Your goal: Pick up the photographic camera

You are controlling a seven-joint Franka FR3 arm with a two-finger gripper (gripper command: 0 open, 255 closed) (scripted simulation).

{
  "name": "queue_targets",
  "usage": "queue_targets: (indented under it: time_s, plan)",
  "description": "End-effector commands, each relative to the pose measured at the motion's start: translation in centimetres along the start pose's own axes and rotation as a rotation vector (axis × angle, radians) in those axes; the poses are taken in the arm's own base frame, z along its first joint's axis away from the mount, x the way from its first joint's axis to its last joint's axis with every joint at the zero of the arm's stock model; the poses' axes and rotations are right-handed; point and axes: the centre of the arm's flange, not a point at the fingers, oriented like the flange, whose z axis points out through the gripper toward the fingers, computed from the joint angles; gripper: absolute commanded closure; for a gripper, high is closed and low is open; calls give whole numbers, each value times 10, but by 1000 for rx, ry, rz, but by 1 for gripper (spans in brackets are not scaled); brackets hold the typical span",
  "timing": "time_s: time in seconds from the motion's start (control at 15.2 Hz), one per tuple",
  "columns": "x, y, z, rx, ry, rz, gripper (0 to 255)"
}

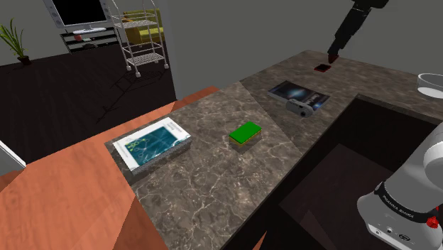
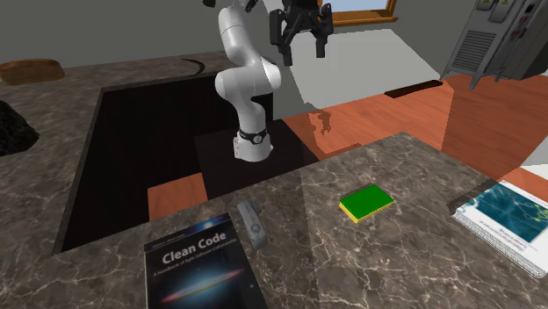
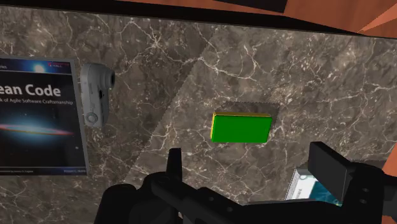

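The gripper (image 2: 302,46) is spotted at 12 o'clock in the second exterior view, carried by the white arm (image 2: 246,75). Its two black fingers are spread wide and nothing is held between them. This is confirmed from the wrist view, where the gripper (image 3: 247,153) hangs over the marble counter (image 3: 331,83). The green sponge (image 3: 242,126) is seen ahead of the gap between the fingers, untouched.

The photographic camera (image 3: 97,94), a small grey compact, is found lying flat just beside the edge of the Clean Code book (image 3: 38,114), well apart from the fingers. In the second exterior view the camera (image 2: 253,222) is placed at 1 o'clock from the book (image 2: 202,268), and the sponge (image 2: 366,203) at 3 o'clock from the camera. The title can be read there.

In the shoulder view the book (image 1: 299,92) is rendered as a dark cover. The camera (image 1: 300,108) is set at 6 o'clock from it, and the sponge (image 1: 245,133) at 8 o'clock from the camera. A teal-covered book (image 1: 152,143) is seen further along at 8 o'clock. Beyond the counter, a wire cart (image 1: 142,39) and a potted plant (image 1: 14,39) are shown at 10 o'clock.
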Motion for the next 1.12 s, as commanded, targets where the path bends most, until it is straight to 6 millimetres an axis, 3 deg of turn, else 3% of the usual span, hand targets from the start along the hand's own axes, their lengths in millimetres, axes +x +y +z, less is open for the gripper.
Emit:
queue_targets:
  time_s: [0.0, 1.06]
  plan:
    - [0, 0, 0, 0, 0, 0, 0]
    - [37, 122, 170, -16, -97, 69, 0]
